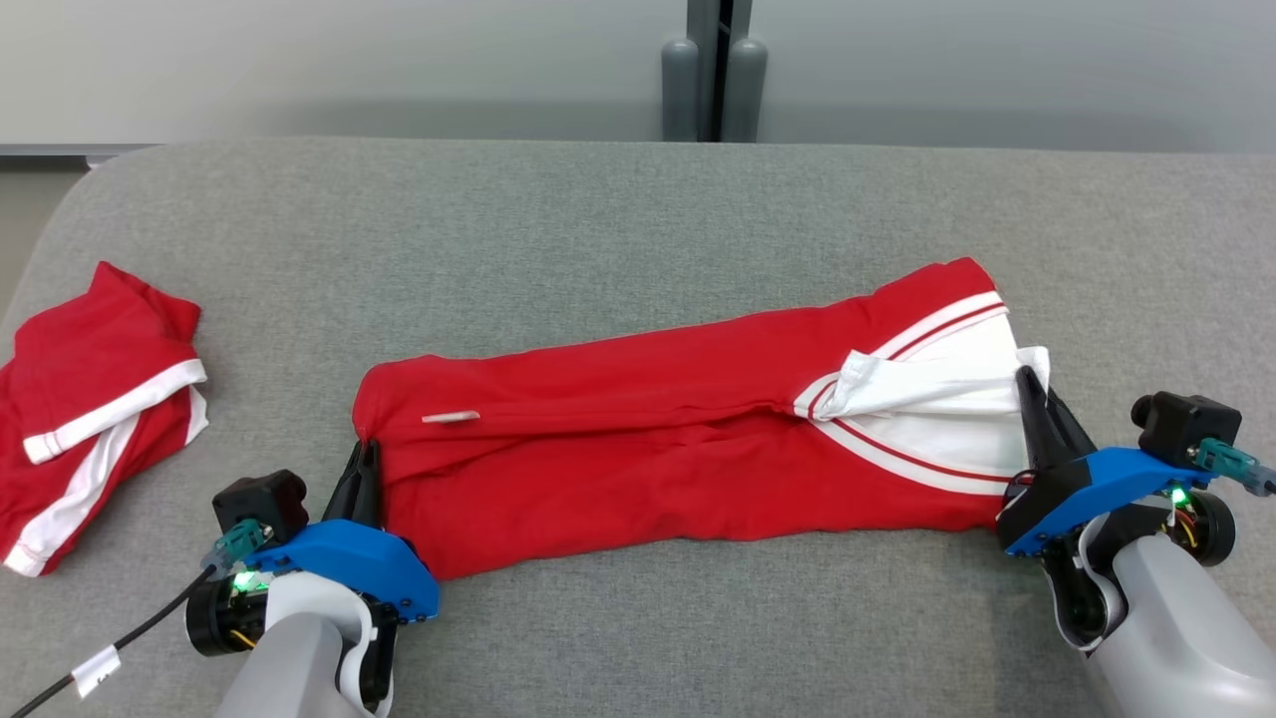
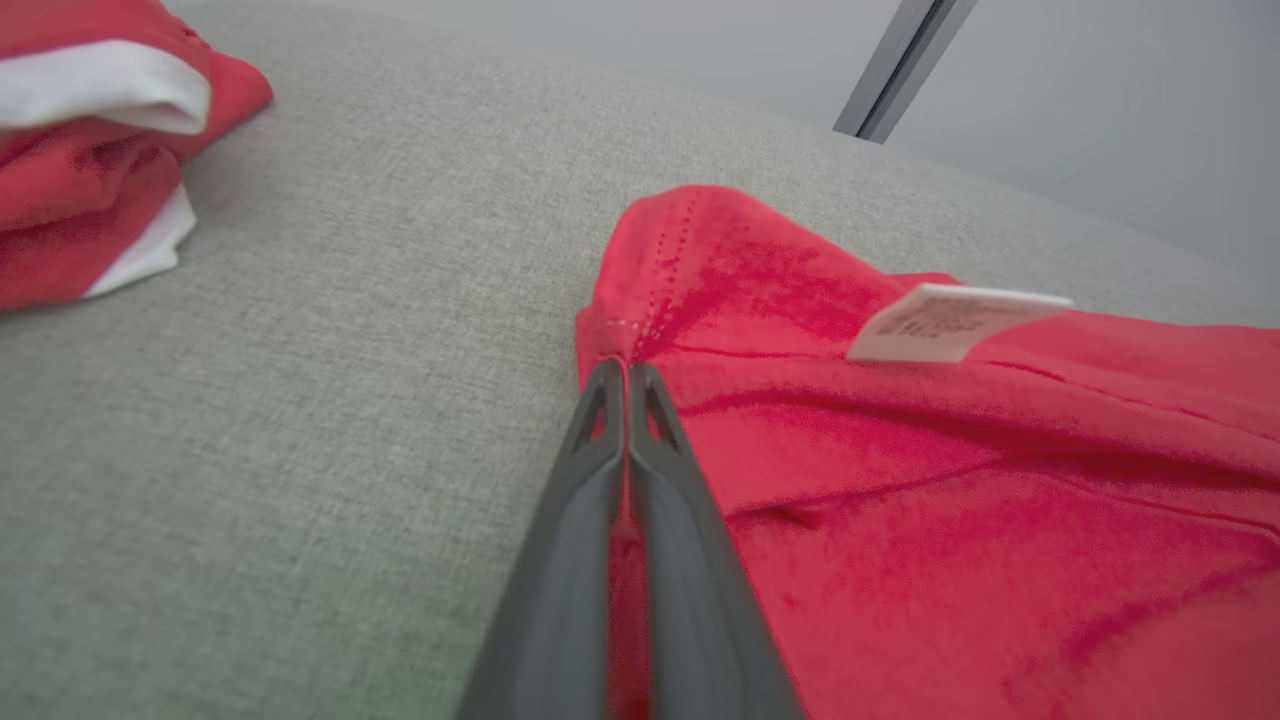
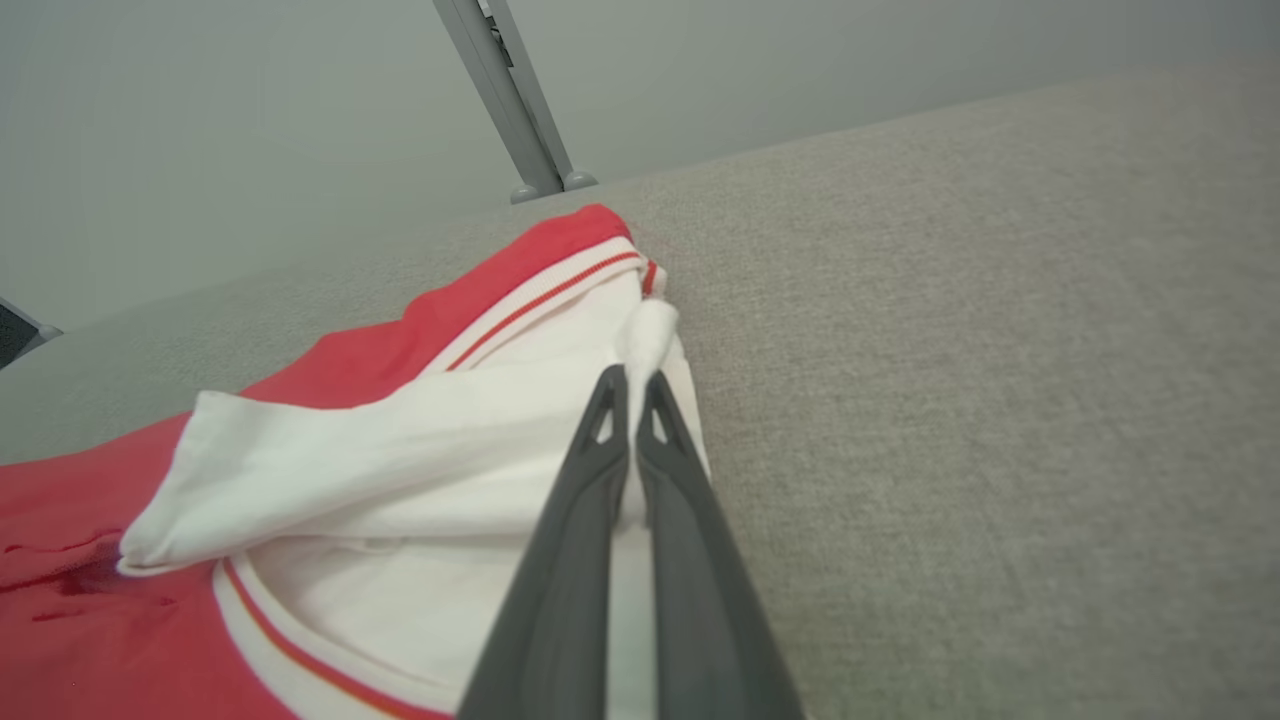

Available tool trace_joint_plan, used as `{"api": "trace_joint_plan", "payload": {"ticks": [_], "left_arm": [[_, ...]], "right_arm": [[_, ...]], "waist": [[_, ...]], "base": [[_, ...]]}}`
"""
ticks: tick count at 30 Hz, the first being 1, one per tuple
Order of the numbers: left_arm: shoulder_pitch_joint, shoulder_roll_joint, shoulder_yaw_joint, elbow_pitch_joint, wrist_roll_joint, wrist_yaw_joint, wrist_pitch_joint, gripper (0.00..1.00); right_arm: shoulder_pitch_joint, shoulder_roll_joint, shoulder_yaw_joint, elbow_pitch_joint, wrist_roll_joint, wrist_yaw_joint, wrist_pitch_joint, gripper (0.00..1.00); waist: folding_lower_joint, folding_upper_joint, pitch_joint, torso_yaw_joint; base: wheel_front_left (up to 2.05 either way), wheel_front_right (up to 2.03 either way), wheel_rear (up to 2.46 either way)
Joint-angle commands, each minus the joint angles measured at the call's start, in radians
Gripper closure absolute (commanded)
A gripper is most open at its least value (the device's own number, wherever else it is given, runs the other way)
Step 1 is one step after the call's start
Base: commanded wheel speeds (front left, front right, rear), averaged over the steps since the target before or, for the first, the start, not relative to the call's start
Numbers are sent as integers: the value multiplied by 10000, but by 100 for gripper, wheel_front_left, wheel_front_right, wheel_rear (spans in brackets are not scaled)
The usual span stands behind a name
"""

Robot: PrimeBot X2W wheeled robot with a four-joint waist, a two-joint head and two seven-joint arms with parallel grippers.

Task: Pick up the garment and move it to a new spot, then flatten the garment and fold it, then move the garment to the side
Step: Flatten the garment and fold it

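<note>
Left gripper (image 1: pixel 366 451) is closed on the red end of the long red cotton garment with white striped trim (image 1: pixel 648 439). Right gripper (image 1: pixel 1027 384) is pinched shut on its white end. I judge both ends are held to tension the lengthwise fold flat. Garment lies mid grey fabric tabletop (image 1: pixel 598 219), long axis left–right, white trim toward my right. Second crumpled red garment (image 1: pixel 90 399) sits well apart, far left.

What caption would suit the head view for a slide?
Left gripper and right gripper pinch opposite ends of the red garment on a grey fabric surface.
</note>
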Motion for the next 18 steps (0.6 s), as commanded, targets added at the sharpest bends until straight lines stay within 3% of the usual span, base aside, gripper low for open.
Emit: {"api": "trace_joint_plan", "payload": {"ticks": [1,10,18], "left_arm": [[172,-66,170,-189,90,50,-46,0],[1514,-478,849,-1925,958,292,-46,0],[1781,-610,782,-2390,1312,114,-46,0]], "right_arm": [[136,-66,-32,98,90,-3,-45,0],[-120,-328,-85,532,-145,-2,-42,0],[-799,-616,-342,2761,-836,-3,165,0]], "waist": [[1,0,-66,79],[1,0,-214,636],[1,0,-68,1428]], "base": [[0,0,0],[0,0,0],[0,0,0]]}}
